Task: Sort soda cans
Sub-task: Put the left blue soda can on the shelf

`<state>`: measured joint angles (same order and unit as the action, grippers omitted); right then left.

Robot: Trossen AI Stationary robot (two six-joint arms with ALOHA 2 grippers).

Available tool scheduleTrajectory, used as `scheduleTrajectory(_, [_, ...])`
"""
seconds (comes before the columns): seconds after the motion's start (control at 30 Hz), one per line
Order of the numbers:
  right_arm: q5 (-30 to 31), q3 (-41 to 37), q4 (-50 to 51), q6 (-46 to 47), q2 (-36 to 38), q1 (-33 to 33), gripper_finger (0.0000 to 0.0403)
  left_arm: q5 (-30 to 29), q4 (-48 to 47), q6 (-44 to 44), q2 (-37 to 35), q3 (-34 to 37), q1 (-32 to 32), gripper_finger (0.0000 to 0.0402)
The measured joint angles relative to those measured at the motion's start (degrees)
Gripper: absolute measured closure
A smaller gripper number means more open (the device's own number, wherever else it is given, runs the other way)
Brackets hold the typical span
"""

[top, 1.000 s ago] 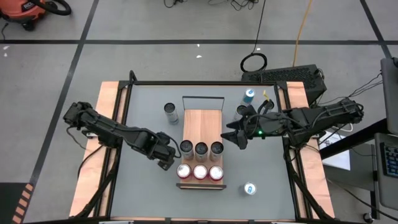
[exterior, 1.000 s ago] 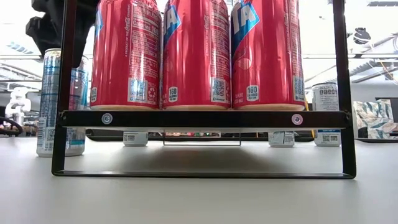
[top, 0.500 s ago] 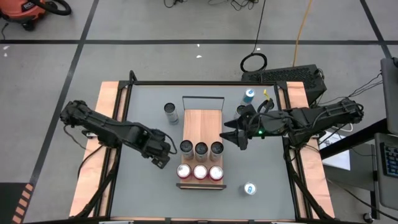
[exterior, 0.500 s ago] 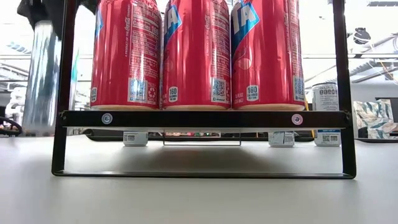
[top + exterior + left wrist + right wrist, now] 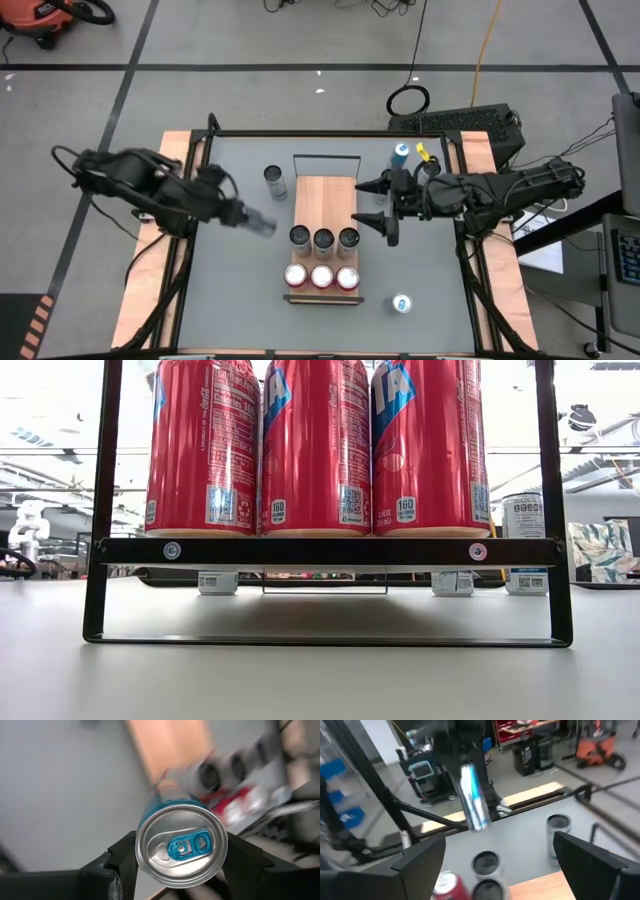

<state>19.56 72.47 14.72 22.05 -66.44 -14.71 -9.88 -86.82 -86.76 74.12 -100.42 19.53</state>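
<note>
My left gripper [image 5: 258, 224] is shut on a slim blue soda can [image 5: 181, 845] with a pale top, in the air left of the wooden rack [image 5: 325, 195]. On the rack stand three silver-grey cans [image 5: 323, 238] and, in front of them, three red cans [image 5: 321, 277]. My right gripper [image 5: 366, 204] stands open above the rack's right edge, holding nothing. A loose silver-grey can [image 5: 274, 180] and two blue cans [image 5: 401, 153] [image 5: 401, 303] stand upright on the table. My left gripper pinches the blue can between its two fingers [image 5: 122, 857], one on each side of the wall just under the top rim [image 5: 140, 851]. The fingers slant down from above. The can [image 5: 472, 795] hangs tilted below them, clear of the table.
The rack is a black frame [image 5: 320, 550] with a wooden floor, bare in its far half. Black rails [image 5: 205, 150] edge the grey table. There is free table to the left of the rack and at the near left.
My left gripper has risen and drawn back toward the far-left with the blue can. The can stood on the table left of the rack and is now lifted clear, tilted, and gone from the low view. My right gripper has rolled on the spot.
</note>
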Motion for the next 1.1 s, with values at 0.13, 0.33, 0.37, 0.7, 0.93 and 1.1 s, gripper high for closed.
scheduleTrajectory(0.13, [2.2,0.6,0.0,-7.9,-0.2,0.1,0.0057,-9.7,2.9,-1.5,-1.5,-4.8,-0.4,0.0188])
scheduleTrajectory(0.33, [8.8,6.8,0.4,-23.8,-4.5,0.5,0.0057,-17.0,8.8,-1.4,-2.0,-7.0,-3.3,0.0182])
scheduleTrajectory(0.37, [9.2,8.3,0.4,-26.8,-5.7,0.7,0.0057,-17.0,10.0,-1.3,-1.9,-7.0,-3.9,0.0181])
scheduleTrajectory(0.7, [10.5,23.5,5.2,-46.7,-19.3,4.6,0.0057,-17.0,24.1,4.6,1.0,-6.9,-7.0,0.0177])
scheduleTrajectory(0.93, [10.5,29.9,9.0,-51.2,-25.5,6.7,0.0057,-17.0,26.6,4.7,2.3,-6.9,-7.2,0.0176])
scheduleTrajectory(1.1, [10.4,31.4,9.1,-53.3,-27.4,7.4,0.0064,-17.0,26.7,4.6,2.9,-6.9,-7.2,0.0176])
